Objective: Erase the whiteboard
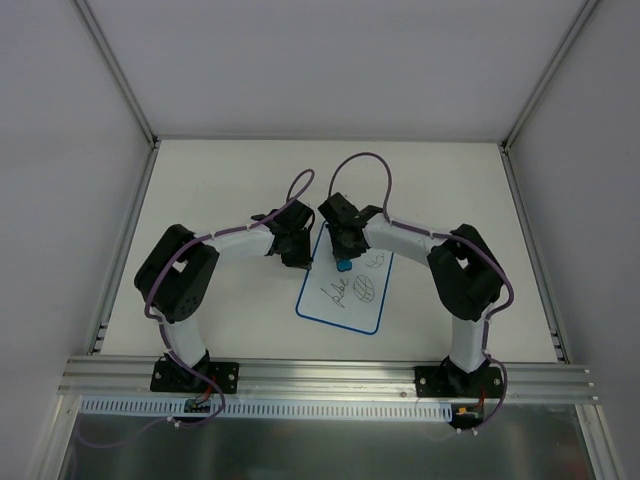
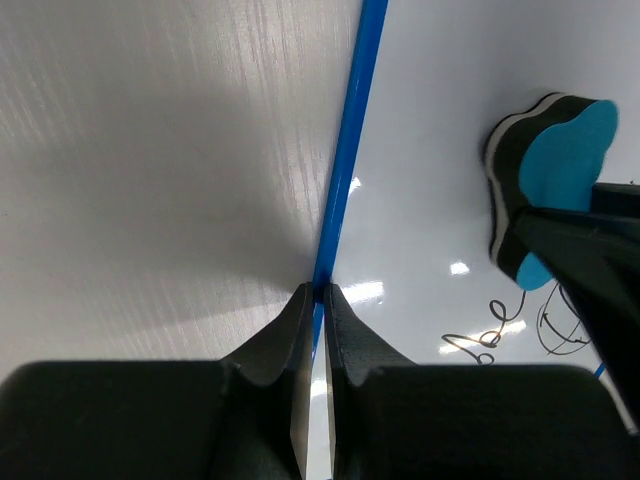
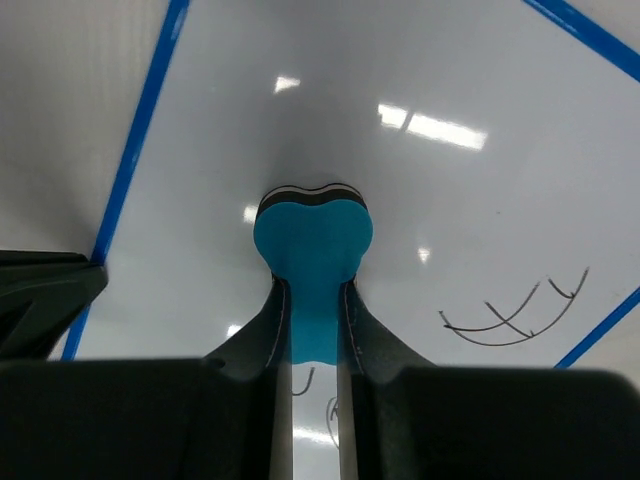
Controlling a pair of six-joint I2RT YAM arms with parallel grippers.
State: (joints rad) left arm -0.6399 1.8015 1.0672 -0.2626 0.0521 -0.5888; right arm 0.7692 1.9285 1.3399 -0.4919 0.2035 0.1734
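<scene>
A pale cream rectangular tabletop [image 1: 220, 190] fills the middle of the scene, its surface showing a faint streaked grain up close [image 2: 150, 150]; plain white panel walls enclose it on the far side [image 1: 330, 60], the left [image 1: 60, 180] and the right [image 1: 600, 200]; slim silver aluminium frame posts run along the far left [image 1: 115, 70] and far right [image 1: 550, 75] corners; a ribbed silver aluminium rail [image 1: 320, 375] spans the near edge; just nearer lies a white slotted strip [image 1: 330, 408], then a dull grey metal sheet [image 1: 320, 450]; the light is soft and even, with diffuse grey shadows on the tabletop.
</scene>
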